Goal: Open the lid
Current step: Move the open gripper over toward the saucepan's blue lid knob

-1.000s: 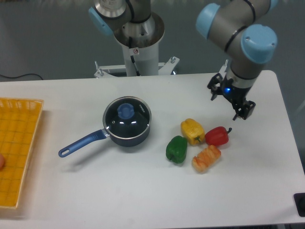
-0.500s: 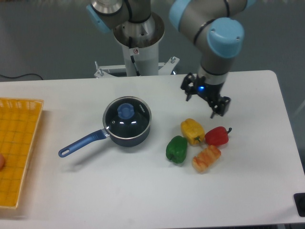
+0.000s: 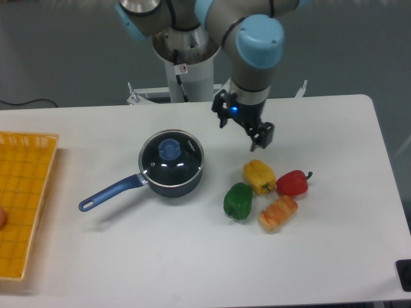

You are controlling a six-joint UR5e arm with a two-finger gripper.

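Four pieces of produce lie nearest on the white surface (image 3: 334, 250): an orange piece (image 3: 278, 213), a green pepper (image 3: 238, 200), a red pepper (image 3: 293, 183) and a yellow pepper (image 3: 259, 176), clustered close together. Left of them sits the dark blue saucepan (image 3: 168, 179), its handle pointing lower left, with the lid (image 3: 171, 157) seated flat on top. A yellow tray (image 3: 22, 199) lies at the left edge. Farther back, the pincer (image 3: 243, 128) hangs above the surface, fingers apart, holding nothing, right of the saucepan and apart from it.
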